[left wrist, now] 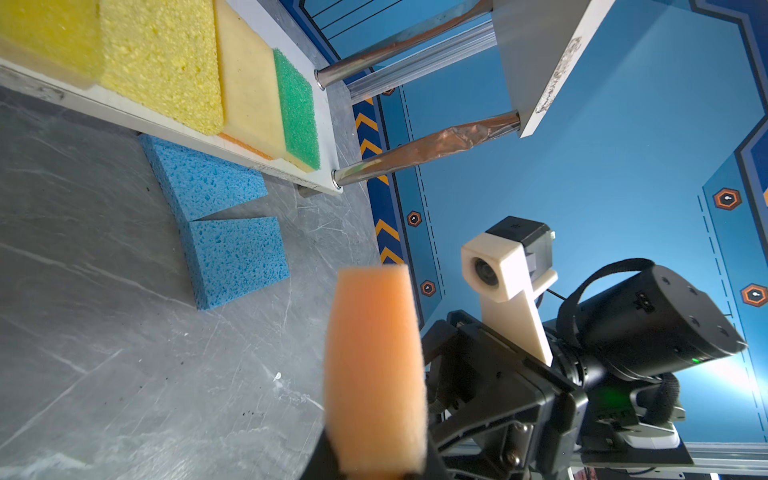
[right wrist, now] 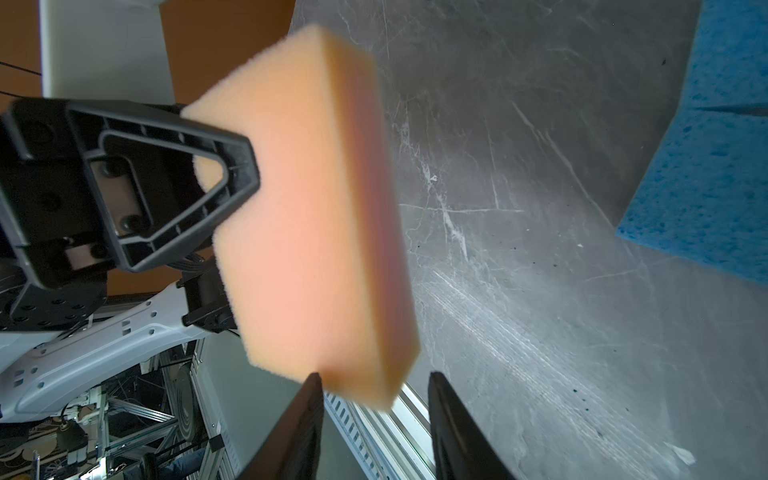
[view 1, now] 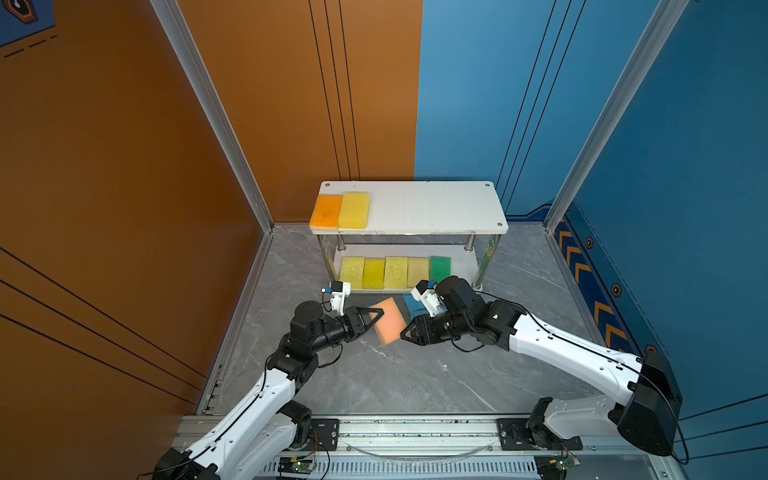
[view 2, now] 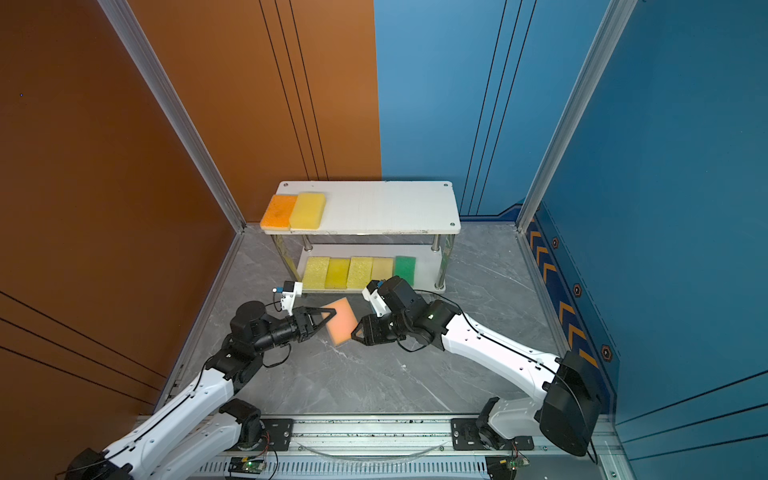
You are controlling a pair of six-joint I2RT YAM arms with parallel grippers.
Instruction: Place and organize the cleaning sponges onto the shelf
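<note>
Pink sponge (view 1: 387, 328), blurred, hangs at the shelf's (view 1: 436, 208) six o'clock; the right arm hides most of the blue sponges (view 1: 413, 306). Left gripper (view 1: 377, 316) clamps it, pointing toward three o'clock; right gripper (view 1: 404, 332) faces it, jaws parted.

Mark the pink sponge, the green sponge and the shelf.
pink sponge (view 1: 392, 328): in a top view, middle of its face.
green sponge (view 1: 439, 268): in a top view, its green face.
shelf (view 1: 436, 208): in a top view, bare upper board.

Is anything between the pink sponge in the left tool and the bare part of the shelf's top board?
Yes: the right tool, open, sits at the far end of the pink sponge, and its wrist hangs before the shelf. The left tool grips the sponge; the top board is bare there.
</note>
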